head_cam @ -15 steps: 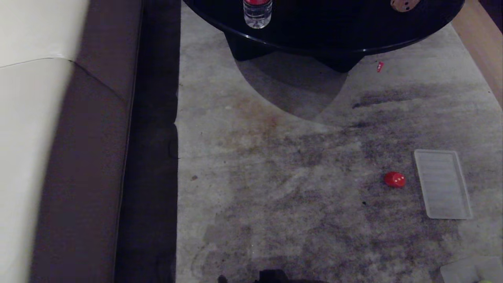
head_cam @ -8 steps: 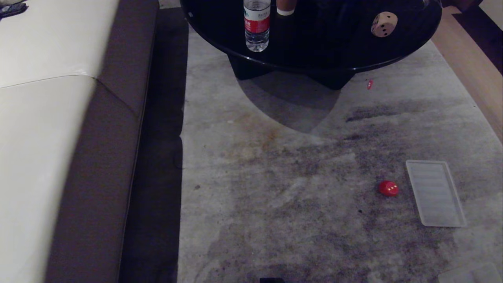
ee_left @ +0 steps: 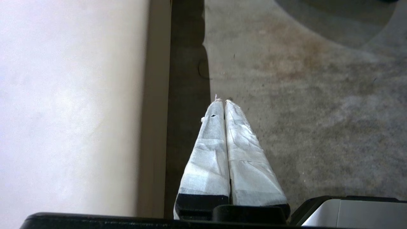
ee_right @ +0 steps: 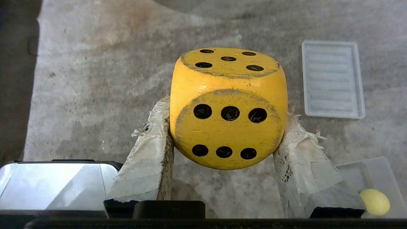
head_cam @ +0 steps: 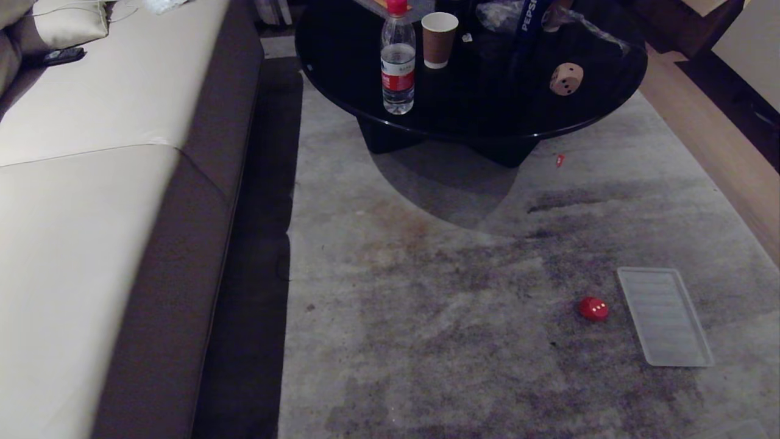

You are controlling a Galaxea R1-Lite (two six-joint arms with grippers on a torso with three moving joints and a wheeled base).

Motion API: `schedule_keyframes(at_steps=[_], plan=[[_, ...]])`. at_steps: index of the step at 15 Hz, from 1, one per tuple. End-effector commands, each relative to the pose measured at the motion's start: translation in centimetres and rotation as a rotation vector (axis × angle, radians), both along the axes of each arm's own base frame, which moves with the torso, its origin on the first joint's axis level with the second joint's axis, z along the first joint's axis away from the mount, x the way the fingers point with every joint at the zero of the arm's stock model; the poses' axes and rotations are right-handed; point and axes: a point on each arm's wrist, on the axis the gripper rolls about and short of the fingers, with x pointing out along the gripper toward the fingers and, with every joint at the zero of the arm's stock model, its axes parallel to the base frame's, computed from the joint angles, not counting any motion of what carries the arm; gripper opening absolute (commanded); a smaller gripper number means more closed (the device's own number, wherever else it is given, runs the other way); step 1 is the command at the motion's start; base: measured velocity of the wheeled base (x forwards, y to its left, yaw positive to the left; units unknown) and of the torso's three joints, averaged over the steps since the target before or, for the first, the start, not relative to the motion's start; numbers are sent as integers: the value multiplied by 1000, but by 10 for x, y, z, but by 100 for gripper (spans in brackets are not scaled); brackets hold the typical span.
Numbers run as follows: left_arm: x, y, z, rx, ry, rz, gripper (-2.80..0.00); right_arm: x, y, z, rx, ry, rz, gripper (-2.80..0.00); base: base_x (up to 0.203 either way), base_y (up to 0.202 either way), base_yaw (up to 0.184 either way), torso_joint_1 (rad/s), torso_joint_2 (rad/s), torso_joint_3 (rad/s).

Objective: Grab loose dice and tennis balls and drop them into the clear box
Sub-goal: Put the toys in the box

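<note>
My right gripper (ee_right: 226, 127) is shut on the yellow die (ee_right: 227, 108), which has black pips and hangs above the carpet. The clear box (ee_right: 370, 173) lies just beside that gripper, with a tennis ball (ee_right: 375, 202) in it. A red die (head_cam: 593, 308) rests on the carpet next to the ribbed lid (head_cam: 664, 317). On the black round table (head_cam: 487, 122) sits a cream die (head_cam: 567, 78). My left gripper (ee_left: 221, 101) is shut with nothing in it, hanging by the sofa's edge. Neither gripper shows in the head view.
A cream sofa (head_cam: 91, 183) with a brown side runs along the left. The table also carries a water bottle (head_cam: 398, 67), a paper cup (head_cam: 439, 38) and a bag. A small red scrap (head_cam: 559, 160) lies by the table's foot. Wood flooring (head_cam: 719, 146) borders the carpet on the right.
The head view has tilted upward, so the whole scene has slid down and more of the table and sofa shows. The red die and the lid have kept their places on the carpet.
</note>
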Motion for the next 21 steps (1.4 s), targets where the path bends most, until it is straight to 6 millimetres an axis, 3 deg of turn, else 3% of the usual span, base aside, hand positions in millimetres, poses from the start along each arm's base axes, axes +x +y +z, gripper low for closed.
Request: schedule_keyframes(at_steps=[1,9,21], plan=[[0,0,0,1,3,0,-280,0,0,0,0,3,1,-280,0,0,0,-2,-5,203],[0,0,0,2,3,0,-280,0,0,0,0,3,0,-280,0,0,-7,4,1,37],[0,0,0,4,2,-3,-280,0,0,0,0,3,-2,-280,0,10,-159,3,2,3]])
